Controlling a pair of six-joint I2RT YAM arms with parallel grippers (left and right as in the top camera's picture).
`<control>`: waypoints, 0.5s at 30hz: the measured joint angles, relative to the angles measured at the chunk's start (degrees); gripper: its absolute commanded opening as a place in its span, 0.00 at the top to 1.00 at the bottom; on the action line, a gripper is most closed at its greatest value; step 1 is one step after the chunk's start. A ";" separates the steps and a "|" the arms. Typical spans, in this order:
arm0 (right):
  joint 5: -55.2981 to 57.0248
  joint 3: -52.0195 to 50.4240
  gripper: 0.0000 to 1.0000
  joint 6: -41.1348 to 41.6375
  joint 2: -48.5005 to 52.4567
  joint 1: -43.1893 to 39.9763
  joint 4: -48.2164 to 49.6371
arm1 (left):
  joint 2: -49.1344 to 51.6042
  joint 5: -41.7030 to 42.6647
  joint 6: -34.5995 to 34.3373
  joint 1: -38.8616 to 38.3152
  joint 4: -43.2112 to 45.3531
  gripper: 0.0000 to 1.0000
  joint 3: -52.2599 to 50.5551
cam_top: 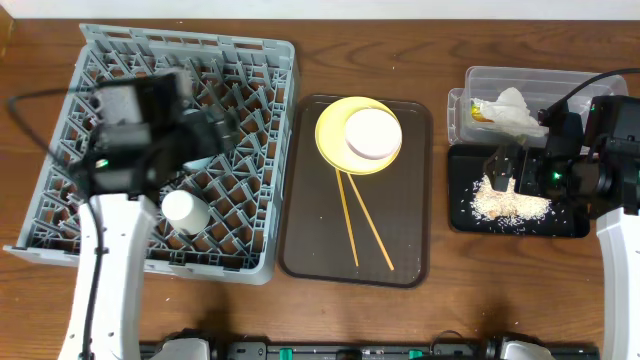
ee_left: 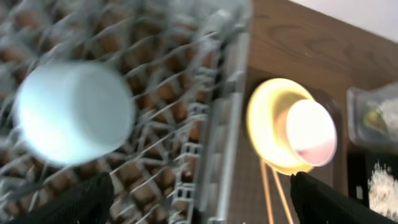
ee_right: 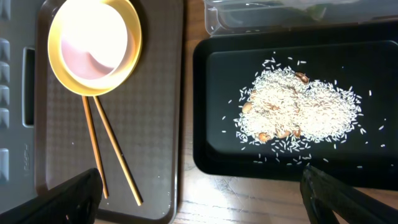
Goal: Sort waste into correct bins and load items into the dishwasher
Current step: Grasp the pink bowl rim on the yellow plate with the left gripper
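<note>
Rice on the black tray, cup in the rack, both grippers released

Seen from overhead, the right gripper (cam_top: 505, 165) hung above the glossy black tray (cam_top: 462, 218), over the far edge of the heap of white rice (cam_top: 512, 205). The rice lay inside that tray with stray grains around it and a few brownish bits mixed in. The right wrist view showed the two fingers spread wide with nothing between them.

Just behind the tray stood the clear plastic tub (cam_top: 480, 75), holding the crumpled white napkin (cam_top: 512, 108) and, at its left end, the orange-and-green wrapper (cam_top: 482, 115).

The left gripper (cam_top: 213, 130) was over the middle of the grey dish rack (cam_top: 190, 38). Its wrist view, though blurred, showed the fingers equally parted and empty. The small white cup (cam_top: 183, 210) sat in the rack, nearer the front edge and apart from the gripper.

Between rack and bins lay the dark brown serving tray (cam_top: 400, 230). It carried the yellow plate (cam_top: 330, 135) at its far end, with the white bowl (cam_top: 372, 133) resting on it. The two wooden chopsticks (cam_top: 360, 220) fanned out from the plate's near rim toward the front.
</note>
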 measured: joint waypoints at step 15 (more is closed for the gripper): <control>0.39 0.00 0.01 0.02 0.00 0.00 0.07 | 18.69 -6.95 14.58 -29.64 17.05 0.08 5.53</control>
